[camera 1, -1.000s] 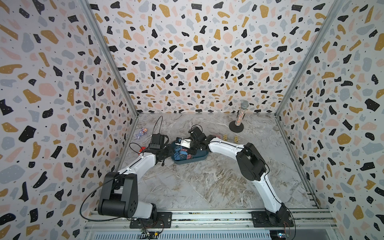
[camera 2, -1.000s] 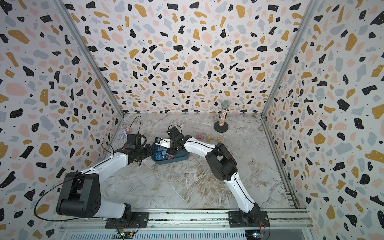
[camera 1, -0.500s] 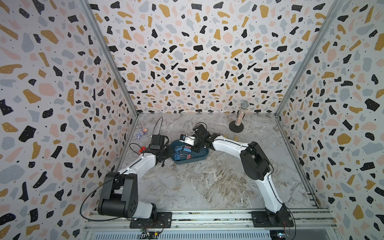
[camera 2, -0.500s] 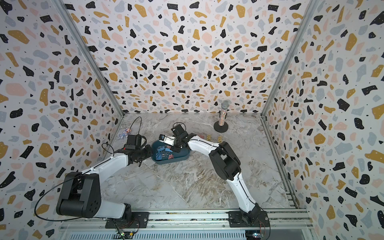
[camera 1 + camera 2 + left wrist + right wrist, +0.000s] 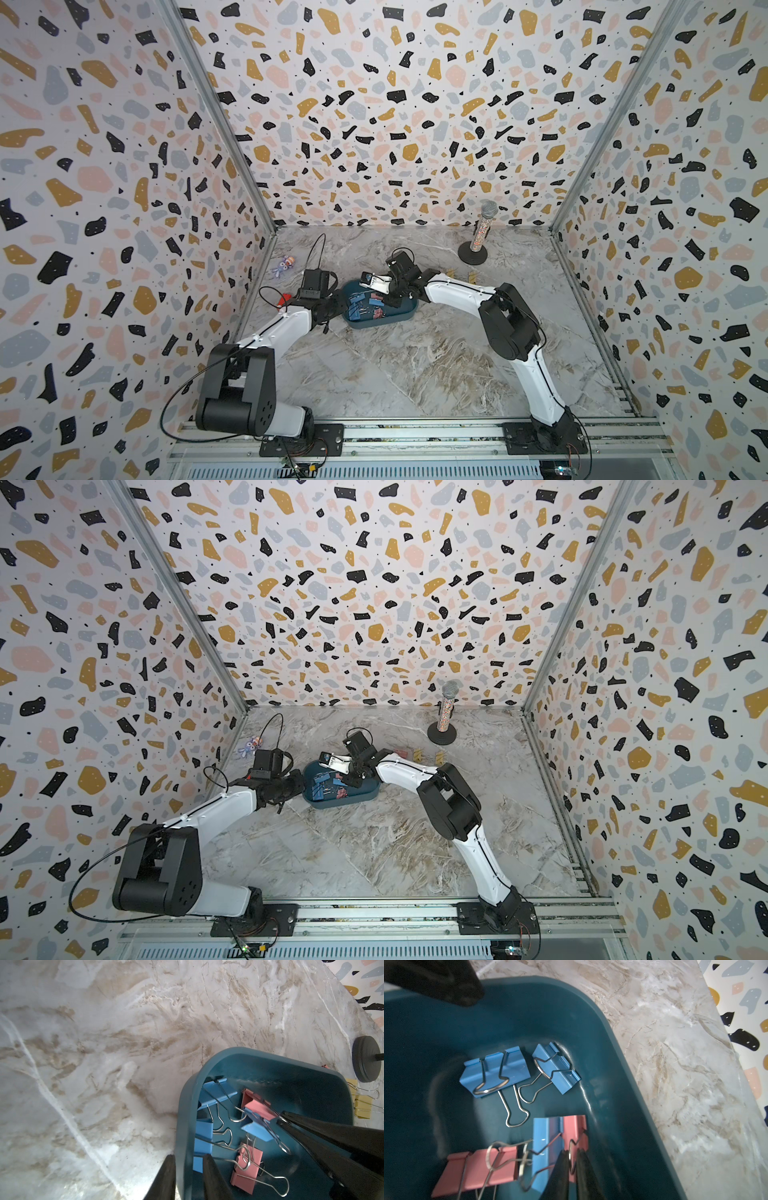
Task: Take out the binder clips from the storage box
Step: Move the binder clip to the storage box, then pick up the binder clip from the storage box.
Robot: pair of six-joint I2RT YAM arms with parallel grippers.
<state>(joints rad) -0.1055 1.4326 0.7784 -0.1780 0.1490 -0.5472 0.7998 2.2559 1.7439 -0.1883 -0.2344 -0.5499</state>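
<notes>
The dark teal storage box (image 5: 399, 318) (image 5: 365, 799) sits mid-table with several blue and pink binder clips (image 5: 365, 305) (image 5: 328, 787) inside. My left gripper (image 5: 338, 307) (image 5: 189, 1156) is shut on the box's left wall (image 5: 187, 1105), one finger inside and one outside. My right gripper (image 5: 392, 297) (image 5: 572, 1151) reaches down into the box (image 5: 612, 1043). Its jaws stand a narrow gap apart around the wire handle of a pink clip (image 5: 575, 1126), which leans against a blue clip (image 5: 546, 1136). Two yellow clips (image 5: 451, 273) (image 5: 471, 276) lie on the table behind the box.
A glittery microphone on a round black stand (image 5: 482, 232) is at the back right. A purple toy figure (image 5: 284, 266) and a red block (image 5: 284, 298) lie near the left wall. Patterned walls close in three sides.
The right arm has shifted slightly to the right over the box, and its jaws have parted a little around the pink clip's handle. The left arm has not moved.
</notes>
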